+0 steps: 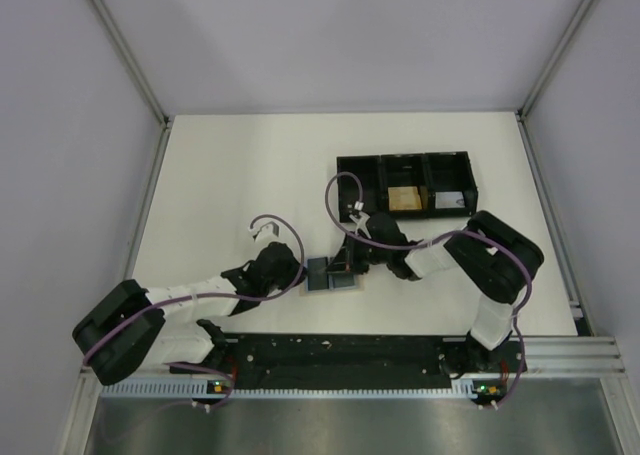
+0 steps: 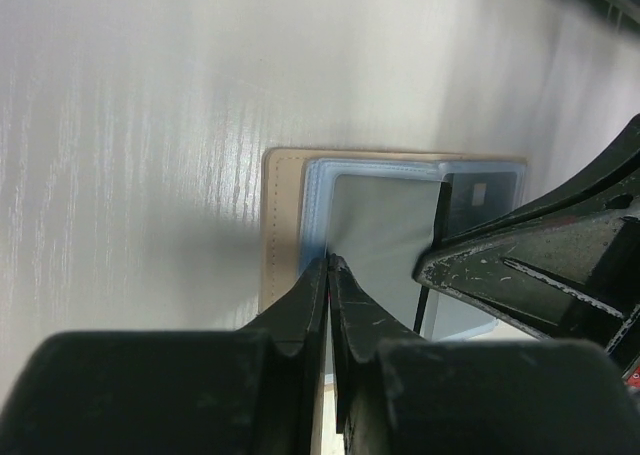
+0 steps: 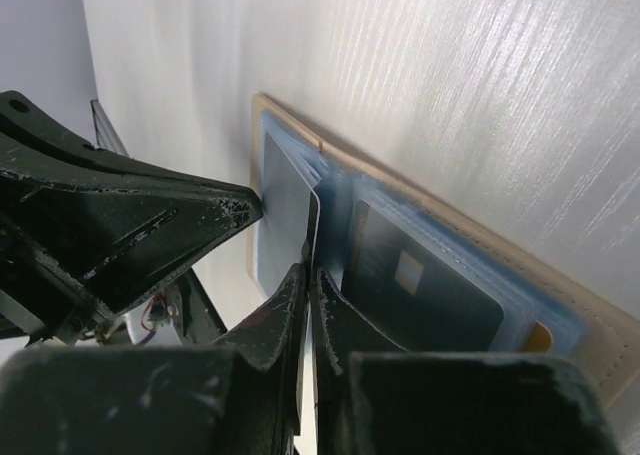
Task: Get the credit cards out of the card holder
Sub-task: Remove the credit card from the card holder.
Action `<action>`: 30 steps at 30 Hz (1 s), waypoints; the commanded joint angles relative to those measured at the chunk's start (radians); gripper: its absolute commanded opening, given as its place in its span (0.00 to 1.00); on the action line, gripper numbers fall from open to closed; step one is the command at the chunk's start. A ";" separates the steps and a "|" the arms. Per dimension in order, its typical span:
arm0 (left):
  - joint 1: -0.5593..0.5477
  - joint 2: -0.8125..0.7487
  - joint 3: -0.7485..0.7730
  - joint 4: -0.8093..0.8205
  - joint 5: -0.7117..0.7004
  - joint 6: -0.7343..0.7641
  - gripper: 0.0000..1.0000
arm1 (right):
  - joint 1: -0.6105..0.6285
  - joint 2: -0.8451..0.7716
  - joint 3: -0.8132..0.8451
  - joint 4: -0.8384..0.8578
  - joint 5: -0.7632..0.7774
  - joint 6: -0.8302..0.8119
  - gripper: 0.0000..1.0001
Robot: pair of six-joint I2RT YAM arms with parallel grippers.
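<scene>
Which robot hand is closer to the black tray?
Right. The right gripper is at the side of the card holder nearest the black tray; the left gripper is at its other side, farther away.

**One high, two close**

The top camera looks down from behind the arm bases on the whole white table. The wrist cameras sit close, looking past the left gripper and right gripper — from opposite sides — at the open tan bi-fold card holder with blue-grey panels, shared by all views.
</scene>
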 commanded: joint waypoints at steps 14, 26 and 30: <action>0.006 0.008 -0.029 -0.014 0.022 -0.004 0.07 | -0.091 0.016 -0.070 0.141 -0.130 -0.005 0.00; 0.006 0.026 0.014 -0.049 0.060 0.034 0.07 | -0.095 0.040 -0.039 0.168 -0.176 0.024 0.22; 0.004 0.046 0.018 -0.037 0.072 0.039 0.06 | -0.091 0.062 -0.029 0.181 -0.178 0.040 0.22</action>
